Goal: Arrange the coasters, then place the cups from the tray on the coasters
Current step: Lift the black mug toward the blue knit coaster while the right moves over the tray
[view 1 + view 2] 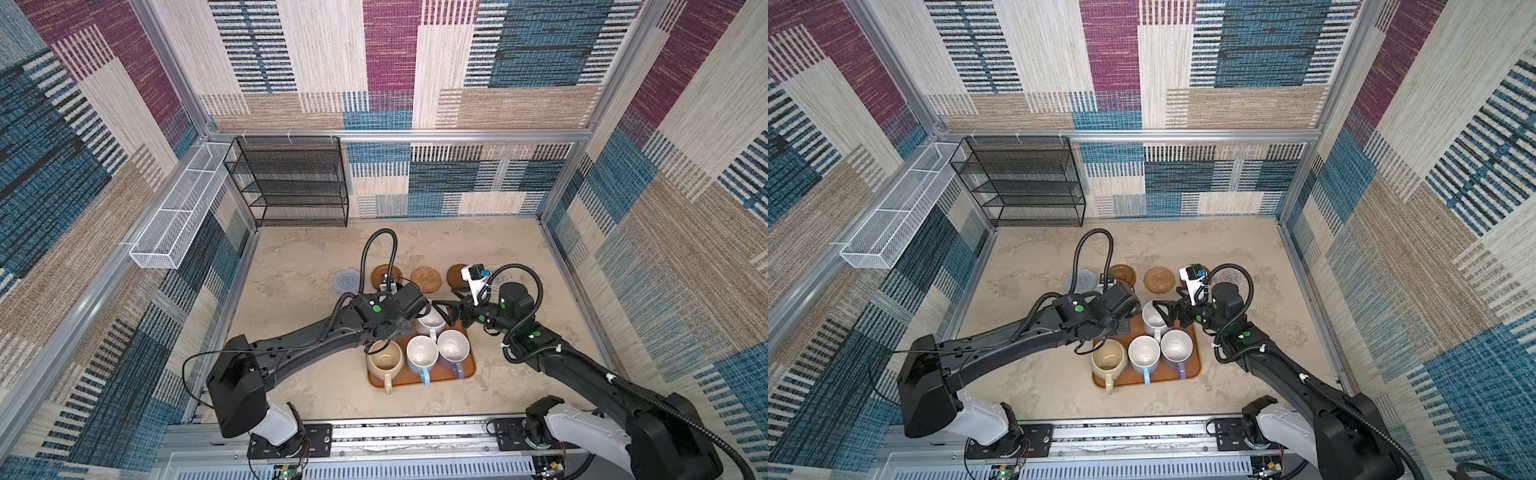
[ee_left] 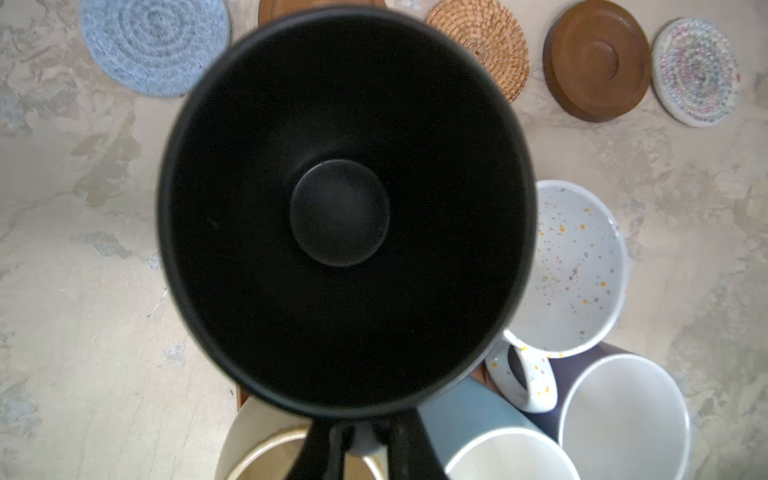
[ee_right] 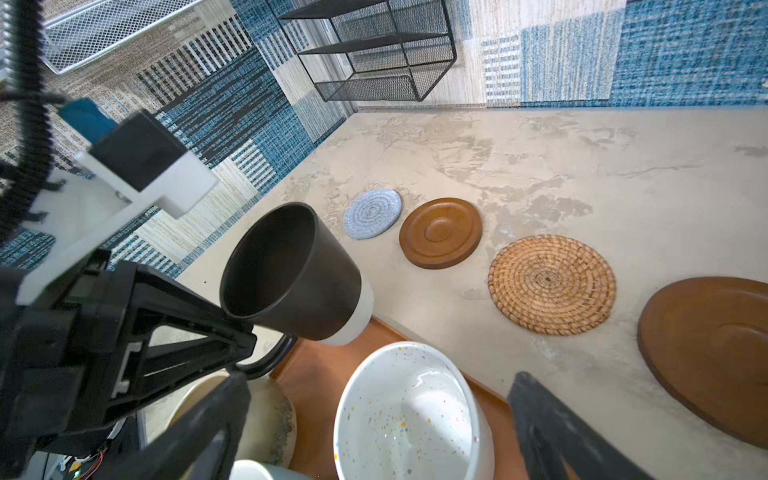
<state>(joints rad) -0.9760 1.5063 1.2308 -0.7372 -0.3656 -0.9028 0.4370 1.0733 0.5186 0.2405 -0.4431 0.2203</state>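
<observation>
Black cup [image 2: 345,208] hung over the tray's [image 1: 465,370] far-left corner, left pincer [image 2: 358,436] clamped on its handle. Right pincer [image 3: 378,380] gaped wide over the white cup [image 3: 407,415], coasters [image 3: 552,284] rowed just beyond.

I log five coasters [image 1: 426,279] in a row across mid-table: blue-grey woven [image 1: 348,281], brown wooden [image 3: 440,232], rattan [image 3: 552,284], brown wooden [image 2: 596,60], pale patterned [image 2: 696,70]. On the orange-brown tray [image 1: 442,376], nearer the front edge, upright: white speckled cup [image 3: 409,411], beige cup [image 1: 384,361], light blue cup [image 1: 422,353], lavender cup [image 1: 453,349]. The black cup [image 3: 291,270] hangs tilted over the tray's far left corner.
</observation>
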